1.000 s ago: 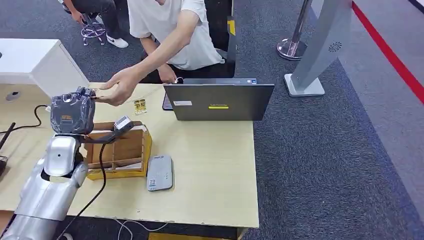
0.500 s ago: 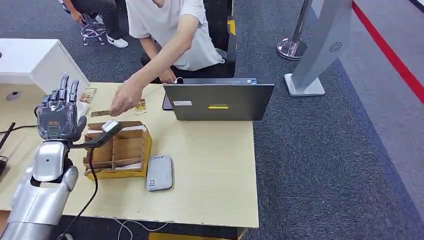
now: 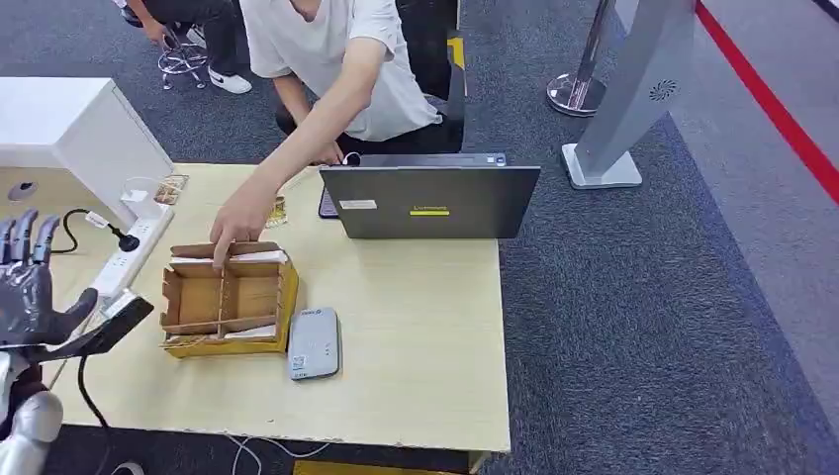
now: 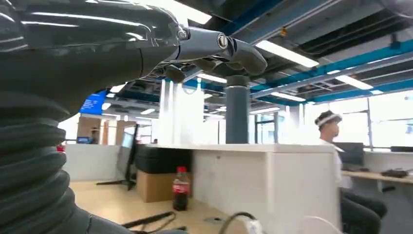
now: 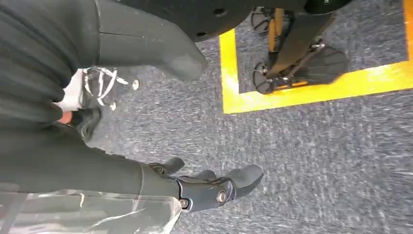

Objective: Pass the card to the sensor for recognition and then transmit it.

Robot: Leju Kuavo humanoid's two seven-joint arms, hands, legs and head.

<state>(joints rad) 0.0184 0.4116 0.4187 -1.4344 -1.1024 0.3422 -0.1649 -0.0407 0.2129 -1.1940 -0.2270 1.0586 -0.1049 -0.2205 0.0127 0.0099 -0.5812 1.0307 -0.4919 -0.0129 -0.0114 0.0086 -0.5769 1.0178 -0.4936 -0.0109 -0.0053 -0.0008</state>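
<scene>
My left hand (image 3: pixel 30 287) is raised at the table's left edge, empty, with its fingers spread upward. In the left wrist view the left hand (image 4: pixel 209 46) stretches out with nothing in it. A person's hand (image 3: pixel 233 230) reaches down to the back rim of the wooden divided box (image 3: pixel 228 297), where pale cards (image 3: pixel 259 256) lie in the rear slot. The grey card sensor (image 3: pixel 315 343) lies flat just right of the box. My right hand (image 5: pixel 204 187) hangs over the grey carpet, holding nothing, its fingers loosely extended.
An open laptop (image 3: pixel 430 201) stands at the table's back, with the seated person behind it. A white power strip (image 3: pixel 129 252) and black cable lie at the left, beside a white cabinet (image 3: pixel 69 124). A grey kiosk stand (image 3: pixel 633 99) stands on the carpet to the right.
My left hand gave up the card to the person, opened, and drew back left and down toward the table edge. The person's hand carried the card down to the wooden box.
</scene>
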